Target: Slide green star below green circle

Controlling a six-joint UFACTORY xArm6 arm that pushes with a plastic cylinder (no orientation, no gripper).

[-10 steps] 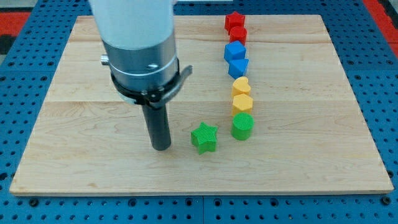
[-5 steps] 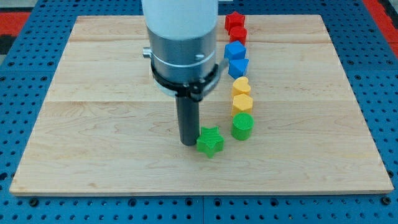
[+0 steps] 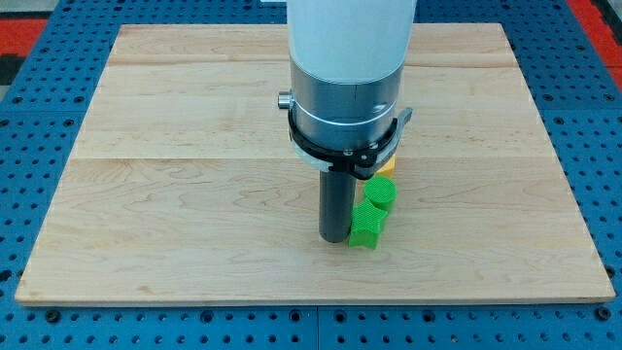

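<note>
The green star (image 3: 366, 226) lies on the wooden board (image 3: 175, 194), just below the green circle (image 3: 380, 194) and slightly to its left, touching or nearly touching it. My tip (image 3: 336, 236) rests against the star's left side. The arm's body hides much of the column of blocks above the circle.
A yellow block (image 3: 387, 166) peeks out just above the green circle. The other blocks of the column are hidden behind the arm. The blue perforated table (image 3: 29, 311) surrounds the board.
My tip has moved right and pushed the green star rightward, from left of the green circle to just below it. The arm now covers the red, blue and yellow blocks.
</note>
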